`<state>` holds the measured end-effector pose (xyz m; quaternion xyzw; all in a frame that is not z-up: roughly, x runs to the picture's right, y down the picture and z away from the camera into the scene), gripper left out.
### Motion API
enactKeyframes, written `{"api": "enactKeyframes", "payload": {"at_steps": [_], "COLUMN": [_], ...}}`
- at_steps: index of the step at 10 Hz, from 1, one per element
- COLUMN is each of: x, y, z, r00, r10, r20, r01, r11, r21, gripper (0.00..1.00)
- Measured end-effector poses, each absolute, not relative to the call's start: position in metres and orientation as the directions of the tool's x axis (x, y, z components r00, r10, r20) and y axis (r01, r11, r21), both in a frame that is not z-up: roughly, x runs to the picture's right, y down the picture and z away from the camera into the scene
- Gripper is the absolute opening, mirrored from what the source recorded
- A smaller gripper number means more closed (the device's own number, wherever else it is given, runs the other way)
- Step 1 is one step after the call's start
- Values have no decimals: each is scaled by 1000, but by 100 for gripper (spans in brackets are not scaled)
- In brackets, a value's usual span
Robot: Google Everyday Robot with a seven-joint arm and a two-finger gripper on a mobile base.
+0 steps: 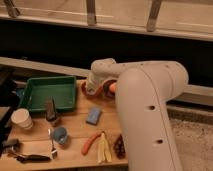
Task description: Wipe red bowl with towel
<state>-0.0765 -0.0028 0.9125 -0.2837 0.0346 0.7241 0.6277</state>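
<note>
Camera view: the robot's claw (93,90), hidden behind its wrist so its grip could not be told, reached down into the red bowl (88,92) just right of the green tray (30,95) on the counter (75,135), apparently positioned for wiping.

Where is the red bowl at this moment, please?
In the camera view, the red bowl sits at the table's far edge, just right of the green tray, mostly hidden beneath the gripper.

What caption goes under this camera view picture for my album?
Robot arm reaches over the wooden table, its gripper down at the red bowl beside the green tray.
</note>
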Motion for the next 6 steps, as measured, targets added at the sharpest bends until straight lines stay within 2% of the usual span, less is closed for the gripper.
{"api": "enactKeyframes", "payload": {"at_steps": [3, 6], "x": [-65, -65], "y": [-10, -36], "z": [931, 947], "r00": [-62, -61], "r10": [883, 896], "r20": [-466, -439], "r01": [-945, -950], "r11": [-202, -187], "r21": [-256, -250], "gripper": [0, 0]}}
